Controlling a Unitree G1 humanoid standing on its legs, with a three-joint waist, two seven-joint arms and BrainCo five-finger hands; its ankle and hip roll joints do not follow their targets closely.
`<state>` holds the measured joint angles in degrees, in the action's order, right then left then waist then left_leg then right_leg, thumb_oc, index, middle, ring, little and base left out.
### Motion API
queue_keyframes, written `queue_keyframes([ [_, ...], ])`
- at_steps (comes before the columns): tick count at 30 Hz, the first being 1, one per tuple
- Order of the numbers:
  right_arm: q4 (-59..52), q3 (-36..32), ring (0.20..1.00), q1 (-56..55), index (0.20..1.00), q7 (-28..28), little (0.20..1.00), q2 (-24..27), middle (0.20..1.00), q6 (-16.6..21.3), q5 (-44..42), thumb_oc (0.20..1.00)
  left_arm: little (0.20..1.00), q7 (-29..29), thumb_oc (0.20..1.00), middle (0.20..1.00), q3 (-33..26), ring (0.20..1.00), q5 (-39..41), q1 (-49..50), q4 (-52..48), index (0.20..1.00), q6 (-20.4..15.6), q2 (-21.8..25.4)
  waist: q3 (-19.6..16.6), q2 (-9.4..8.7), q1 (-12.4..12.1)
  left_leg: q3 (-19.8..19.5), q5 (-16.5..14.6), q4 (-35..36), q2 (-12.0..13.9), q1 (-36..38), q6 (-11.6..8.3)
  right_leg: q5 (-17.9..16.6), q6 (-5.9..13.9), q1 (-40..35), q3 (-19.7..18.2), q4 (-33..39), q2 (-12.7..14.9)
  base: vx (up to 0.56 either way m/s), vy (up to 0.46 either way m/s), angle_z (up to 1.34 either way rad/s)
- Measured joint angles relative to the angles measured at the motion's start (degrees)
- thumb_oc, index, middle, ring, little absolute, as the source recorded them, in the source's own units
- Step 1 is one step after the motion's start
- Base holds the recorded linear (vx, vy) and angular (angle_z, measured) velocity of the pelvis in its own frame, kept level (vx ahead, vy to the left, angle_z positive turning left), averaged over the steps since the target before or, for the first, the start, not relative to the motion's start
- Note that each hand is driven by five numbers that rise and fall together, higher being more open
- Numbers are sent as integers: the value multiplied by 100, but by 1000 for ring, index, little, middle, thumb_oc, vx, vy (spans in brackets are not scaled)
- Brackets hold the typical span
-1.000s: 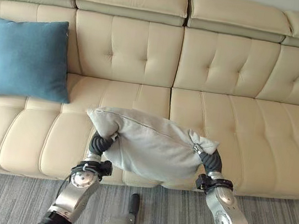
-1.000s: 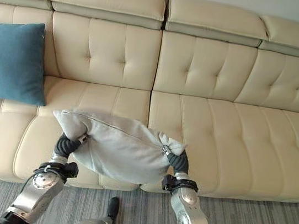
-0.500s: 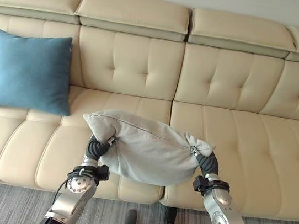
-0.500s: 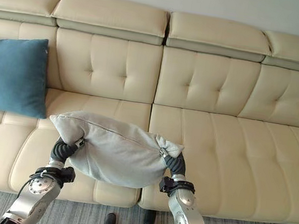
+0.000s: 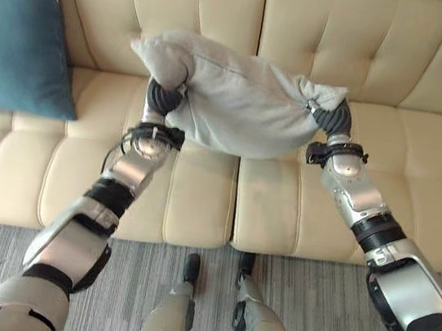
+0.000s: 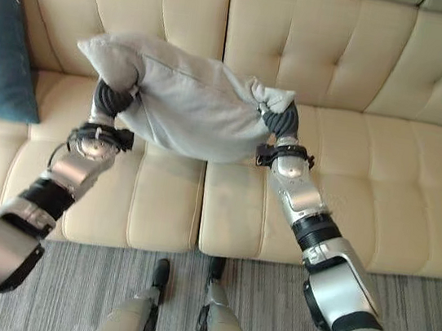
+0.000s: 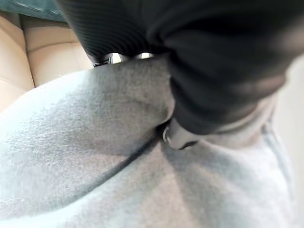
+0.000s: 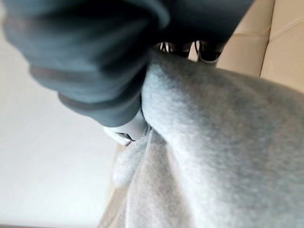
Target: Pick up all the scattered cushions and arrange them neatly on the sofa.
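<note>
blue cushion [image 5: 20, 43] sits upright at the far left of the cream leather sofa [image 5: 414, 201], leaning on the backrest with its lower edge on the seat; it looks placed already, so that part of the job reads as done.

next along, the left hand [image 5: 163, 98] grips one end of the grey cushion [image 5: 241, 107]. its dark ribbed cover is pushed into the fabric and bunches the corner into a tuft above it. in the left wrist view a fingertip [image 7: 178, 137] presses into the cloth, so the fingers appear curled and clamped on that end.

the grey cushion hangs between both arms, clear of the seat, in front of the backrest near the seam between the two middle seat sections. it sags in the middle and is not resting on anything.

the right hand [image 5: 333, 117] holds the other end by the zip corner; the right wrist view shows a silver fingertip [image 8: 130, 129] digging into gathered fabric, a pinch on the cloth.

judging from this, the task is partway through: one cushion set, one carried but not yet put down. it needs lowering onto the seat and standing against the backrest. whether more cushions lie on the grey striped carpet [image 5: 21, 236] beyond these views i cannot tell.
</note>
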<state>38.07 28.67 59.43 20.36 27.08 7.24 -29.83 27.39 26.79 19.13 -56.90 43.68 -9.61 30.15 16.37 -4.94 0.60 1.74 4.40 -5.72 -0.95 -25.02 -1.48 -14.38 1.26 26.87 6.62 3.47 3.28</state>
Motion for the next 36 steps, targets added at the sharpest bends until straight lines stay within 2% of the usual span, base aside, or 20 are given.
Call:
queue_keyframes([
  [3,111,23,200,227,200,5,200,9,200,0,-58,200,200,-27,200,200,19,200,3,-109,159,200,-13,-10,72,-32,69,-41,35,8,-7,-223,3,-105,108,211,3,0,-1,-4,-16,8],
  [4,272,146,200,376,200,9,200,38,200,17,-62,200,200,-63,200,200,85,200,3,-222,316,200,-127,-10,103,-34,62,-69,33,1,-6,-275,6,-105,107,249,8,0,-1,5,-29,13],
  [6,307,193,200,597,200,40,200,173,200,25,-60,200,200,-91,200,200,64,200,12,-420,303,200,-134,-7,110,-41,53,-116,34,6,-14,-365,12,-198,-16,318,35,2,0,13,-23,11],
  [10,756,381,200,989,200,4,200,258,200,-11,-61,200,200,-233,200,200,159,200,102,-686,531,200,-160,-71,109,-43,44,-128,17,33,-25,-353,28,-218,-41,312,-41,1,7,4,-3,1],
  [11,1110,582,442,1184,442,-28,442,240,442,-5,-56,442,200,-288,200,200,294,200,213,-903,906,200,-202,-136,109,-43,36,-129,18,50,-26,-328,29,-221,-46,294,-40,1,9,14,-31,1],
  [12,1450,755,1000,1397,1000,-64,1000,196,1000,-65,-58,1000,501,-361,501,501,379,501,284,-1119,1235,501,-175,-210,109,-43,32,-130,18,57,-27,-299,29,-222,-47,267,-41,1,9,0,0,0],
  [13,1582,838,1000,1505,1000,-72,1000,183,1000,-133,-56,1000,843,-392,843,843,443,843,355,-1238,1388,843,-126,-252,108,-43,29,-132,18,59,-27,-269,28,-222,-47,238,-41,1,9,35,-49,0],
  [14,2067,1058,1000,1799,1000,-114,1000,162,1000,-246,-12,1000,1000,-526,1000,1000,532,1000,584,-1559,1901,1000,-67,-286,105,-45,29,-134,18,119,-22,-174,28,-217,-46,170,-36,5,9,27,-35,0],
  [16,2572,1266,1000,2182,1000,-150,1000,141,1000,-423,42,1000,1000,-704,1000,1000,653,1000,868,-2030,2498,1000,70,-305,105,-46,30,-132,20,118,-25,-180,29,-214,-44,168,-37,8,12,13,-18,0],
  [17,2699,1241,1000,2411,1000,-157,1000,191,1000,-549,40,1000,1000,-829,1000,1000,525,1000,1383,-2265,2559,1000,157,-202,95,-41,24,-135,22,114,-22,-180,28,-211,-43,165,-36,12,10,37,-6,0],
  [19,2778,1034,1000,2547,1000,-92,1000,249,1000,-606,-46,1000,1000,-863,1000,1000,181,1000,1886,-2414,2628,1000,193,-100,93,-39,33,-135,28,114,-18,-191,18,-207,-47,176,-37,13,4,39,14,-1],
  [22,2462,393,1000,2545,1000,314,1000,589,1000,-657,-669,1000,1000,-841,1000,1000,-338,1000,2888,-2420,2459,1000,226,481,84,-22,21,-129,34,125,-12,-224,11,-212,-56,212,-40,34,0,69,33,-2],
  [24,1947,-71,1000,2490,1000,579,1000,917,1000,-535,-955,1000,1000,-826,1000,1000,-699,1000,3393,-2347,2219,1000,188,846,84,-20,24,-124,56,130,-18,-293,8,-246,-99,274,-46,55,-2,54,40,0],
  [27,1511,-688,1000,2390,1000,887,1000,1150,1000,-281,-1194,1000,1000,-786,1000,1000,-1187,1000,3636,-2113,2155,1000,150,1294,84,-17,20,-108,60,177,-13,-208,5,-270,-131,219,-53,76,-12,81,48,-4],
  [30,999,-1180,1000,1725,1000,1022,1000,1440,1000,12,-1187,1000,1000,-763,1000,1000,-1443,1000,3570,-1249,1509,1000,82,1707,82,-10,-33,-105,71,373,-3,185,1,-252,-171,-81,-48,109,-26,71,34,-5],
  [32,300,-1592,1000,567,1000,947,1000,1630,1000,133,-1173,1000,1000,-795,1000,1000,-1892,1000,3280,93,324,1000,-18,1894,79,-6,-80,-96,70,578,20,614,0,-205,-216,-409,-42,111,-51,72,16,-6],
  [33,240,-1642,1000,175,1000,892,1000,1669,1000,129,-1172,1000,1000,-799,1000,1000,-2026,1000,3114,533,81,1000,-51,1894,75,-2,-97,-89,69,653,23,771,-1,-150,-197,-528,-42,112,-54,62,18,-1],
  [34,-37,-1904,1000,-792,1000,657,1000,1699,1000,87,-1054,1000,1000,-844,1000,1000,-2283,1000,2705,1583,-619,1000,-63,1890,54,0,-119,-97,68,807,10,1088,-2,20,-149,-784,-42,114,-38,63,38,3],
  [36,-296,-2156,1000,-1670,1000,491,1000,1641,1000,-15,-887,1000,1000,-906,1000,1000,-2500,1000,2353,2568,-1157,1000,-31,1859,-25,39,-165,-102,68,912,3,1222,-1,85,-137,-876,-33,114,-42,75,40,-1],
])
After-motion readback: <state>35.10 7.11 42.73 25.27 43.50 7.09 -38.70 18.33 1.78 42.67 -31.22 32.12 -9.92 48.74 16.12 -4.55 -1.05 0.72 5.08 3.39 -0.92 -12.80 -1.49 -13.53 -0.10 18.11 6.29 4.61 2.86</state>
